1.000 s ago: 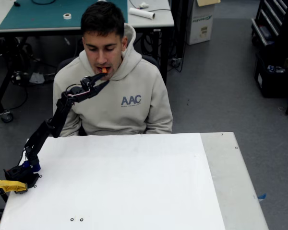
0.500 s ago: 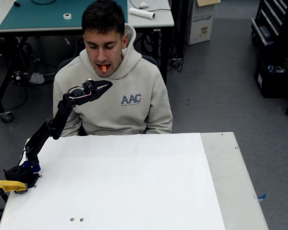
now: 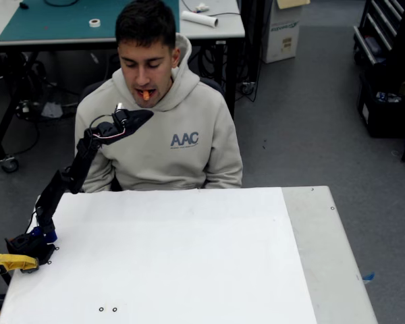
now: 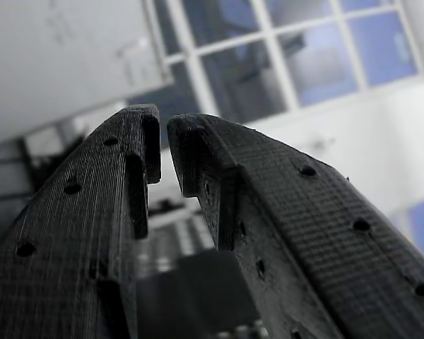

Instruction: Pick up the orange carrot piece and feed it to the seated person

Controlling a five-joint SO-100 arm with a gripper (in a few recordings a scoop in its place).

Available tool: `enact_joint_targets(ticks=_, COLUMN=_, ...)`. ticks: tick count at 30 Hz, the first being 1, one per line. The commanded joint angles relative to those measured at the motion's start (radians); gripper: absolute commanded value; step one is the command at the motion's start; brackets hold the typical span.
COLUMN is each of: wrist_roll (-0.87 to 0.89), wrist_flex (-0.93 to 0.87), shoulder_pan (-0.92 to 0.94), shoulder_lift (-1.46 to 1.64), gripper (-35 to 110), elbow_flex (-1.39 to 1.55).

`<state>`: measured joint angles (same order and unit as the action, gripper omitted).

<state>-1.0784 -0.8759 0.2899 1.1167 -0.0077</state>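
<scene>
The small bright orange carrot piece point(image 3: 145, 95), a stubby stick with rounded ends, sits between the lips of the seated person point(image 3: 163, 115) in the light beige hoodie, in the upper left of the fixed view. It is clear of the robot altogether.

Just below the person's chin and a little to the left in that frame hangs the black two-finger hand point(image 3: 143, 116) of the slim black arm point(image 3: 71, 177), which rises from its base at the lower left edge of the white-topped desk point(image 3: 189, 256). In the wrist view the hand point(image 4: 164, 152) holds nothing: its dark ridged fingers point(image 4: 268, 205) nearly meet at the tips, with a narrow slit between them, and only blurred windows and wall lie beyond.

By my reading, the feeding step is as good as done, since the carrot is in the mouth and not in the hand. What the next move calls for is a slow retreat of the arm down and away from the face, toward the desk, with the fingers kept off the chin and hoodie.

A yellow clamp handle point(image 3: 11, 262) grips the desk edge beside the arm's base.
</scene>
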Motion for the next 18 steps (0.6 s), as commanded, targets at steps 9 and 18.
enact_joint_targets(ticks=9, wrist_roll=0.403, wrist_flex=0.0, shoulder_pan=0.008, shoulder_lift=0.531, gripper=-3, elbow_flex=0.598)
enact_joint_targets(ticks=18, wrist_roll=0.632, wrist_flex=-0.011, shoulder_pan=0.008, shoulder_lift=0.818, gripper=-3, elbow_flex=1.014)
